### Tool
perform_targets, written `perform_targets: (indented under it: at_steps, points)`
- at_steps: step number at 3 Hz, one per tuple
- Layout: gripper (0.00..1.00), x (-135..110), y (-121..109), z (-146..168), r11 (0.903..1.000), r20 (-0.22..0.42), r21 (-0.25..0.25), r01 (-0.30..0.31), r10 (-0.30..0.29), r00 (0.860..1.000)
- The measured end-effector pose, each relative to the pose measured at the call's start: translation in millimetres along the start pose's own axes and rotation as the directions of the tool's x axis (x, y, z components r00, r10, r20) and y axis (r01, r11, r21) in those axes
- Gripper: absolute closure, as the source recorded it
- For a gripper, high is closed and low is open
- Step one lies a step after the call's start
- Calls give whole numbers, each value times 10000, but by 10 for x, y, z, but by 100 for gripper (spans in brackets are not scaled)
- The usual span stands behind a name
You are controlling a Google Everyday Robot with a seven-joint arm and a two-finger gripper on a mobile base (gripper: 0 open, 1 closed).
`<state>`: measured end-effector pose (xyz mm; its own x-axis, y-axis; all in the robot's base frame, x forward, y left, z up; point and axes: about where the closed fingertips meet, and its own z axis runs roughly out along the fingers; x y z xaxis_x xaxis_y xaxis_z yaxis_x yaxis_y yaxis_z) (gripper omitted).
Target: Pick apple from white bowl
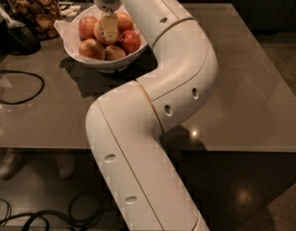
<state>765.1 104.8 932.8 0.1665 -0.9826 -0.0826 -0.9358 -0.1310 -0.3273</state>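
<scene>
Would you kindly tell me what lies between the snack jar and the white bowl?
In the camera view, the crumpled paper liner overhanging the white bowl toward the snack jar; the gripper hangs over the bowl's apples.

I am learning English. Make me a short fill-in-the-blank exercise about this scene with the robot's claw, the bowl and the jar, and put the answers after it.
The claw hangs over a white bowl filled with ____.
In the picture, the glass jar stands to the ____ of the bowl.
The robot arm is ____ in colour.
Missing words: apples; left; white.
</scene>
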Motion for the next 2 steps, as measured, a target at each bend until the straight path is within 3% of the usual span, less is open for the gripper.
perform_targets:
  at_steps: [1,2]
  points:
    - [95,0,0,0,10000,0,1,0,0,10000]
    - [100,0,0,0,10000,0,1,0,0,10000]
